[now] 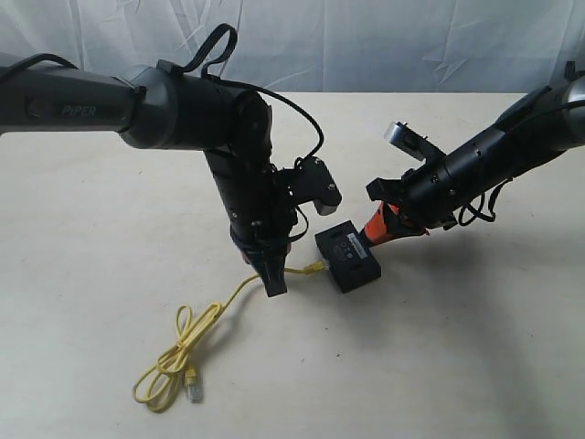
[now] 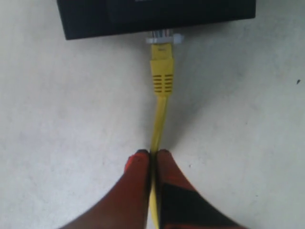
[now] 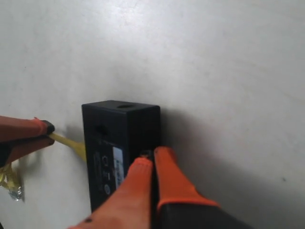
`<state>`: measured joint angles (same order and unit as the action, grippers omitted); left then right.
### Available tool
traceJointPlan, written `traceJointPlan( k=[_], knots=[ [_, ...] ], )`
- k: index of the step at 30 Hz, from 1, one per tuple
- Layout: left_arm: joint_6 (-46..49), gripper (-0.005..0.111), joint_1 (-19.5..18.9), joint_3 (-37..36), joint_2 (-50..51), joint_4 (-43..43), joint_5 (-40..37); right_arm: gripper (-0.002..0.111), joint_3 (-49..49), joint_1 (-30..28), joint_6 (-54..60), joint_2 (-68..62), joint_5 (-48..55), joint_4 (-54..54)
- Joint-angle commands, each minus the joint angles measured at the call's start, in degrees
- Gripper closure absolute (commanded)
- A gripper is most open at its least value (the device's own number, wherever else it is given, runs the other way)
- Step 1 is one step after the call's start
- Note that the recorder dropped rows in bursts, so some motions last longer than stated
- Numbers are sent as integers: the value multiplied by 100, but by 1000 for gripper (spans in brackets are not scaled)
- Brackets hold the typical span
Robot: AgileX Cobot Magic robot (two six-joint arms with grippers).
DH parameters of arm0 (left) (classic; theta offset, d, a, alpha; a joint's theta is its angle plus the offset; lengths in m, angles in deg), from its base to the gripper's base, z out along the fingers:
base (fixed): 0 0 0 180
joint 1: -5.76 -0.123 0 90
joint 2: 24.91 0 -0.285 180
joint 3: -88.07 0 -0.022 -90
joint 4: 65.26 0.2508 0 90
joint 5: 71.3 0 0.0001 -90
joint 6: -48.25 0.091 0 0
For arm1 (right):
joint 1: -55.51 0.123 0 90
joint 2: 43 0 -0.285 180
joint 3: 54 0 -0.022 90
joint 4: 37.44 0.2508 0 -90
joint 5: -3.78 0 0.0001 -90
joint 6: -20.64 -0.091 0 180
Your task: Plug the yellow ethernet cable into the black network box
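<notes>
Since the plug (image 2: 163, 39) must go straight into its port, I have the left gripper (image 2: 151, 155) clamped on the cable (image 2: 161, 114) a little behind the yellow boot. The cord runs in line with the fingers toward the box (image 2: 143, 19).

- Plug, clear tip: at the box's side face, touching it. I cannot tell whether it is fully seated.
- Right gripper (image 3: 152, 155): fingers drawn together with nothing visible between them, tips set against the box edge opposite the port. I judge this a brace, so the box does not slide away under the push.
- Box: flat on the table (image 1: 475, 357), between the two grippers.

Count:
- Cable: one, its slack lying in a loose loop on the left arm's side.
- Plugs: two, one at the box and one free (image 1: 192, 391) beside that loop.
- Box: one.
- Grippers: two, both closed.
</notes>
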<state>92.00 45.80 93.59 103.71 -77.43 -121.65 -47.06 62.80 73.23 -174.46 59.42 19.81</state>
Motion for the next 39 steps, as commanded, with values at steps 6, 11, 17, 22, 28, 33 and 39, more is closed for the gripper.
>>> traceJointPlan(
  k=[6, 11, 17, 22, 28, 33, 39],
  knots=[
    [-16, 107, 19, 28, -20, -366, 425, 109, 20, 14, -72, 0, 363, 89],
    [-16, 107, 19, 28, -20, -327, 392, 109, 20, 14, -72, 0, 302, 89],
    [-16, 107, 19, 28, -20, -326, 367, 109, 20, 14, -72, 12, 211, -38],
    [-16, 107, 19, 28, -20, -141, 250, 109, 20, 14, -356, 178, -185, -543],
    [-16, 107, 19, 28, -20, -103, 216, 109, 20, 14, -447, 207, -221, -652],
    [-16, 107, 19, 28, -20, -103, 250, 109, 20, 104, -459, 207, -153, -588],
    [-16, 101, 19, 28, -20, -103, 261, 109, 20, 137, -459, 207, -198, -641]
  ],
)
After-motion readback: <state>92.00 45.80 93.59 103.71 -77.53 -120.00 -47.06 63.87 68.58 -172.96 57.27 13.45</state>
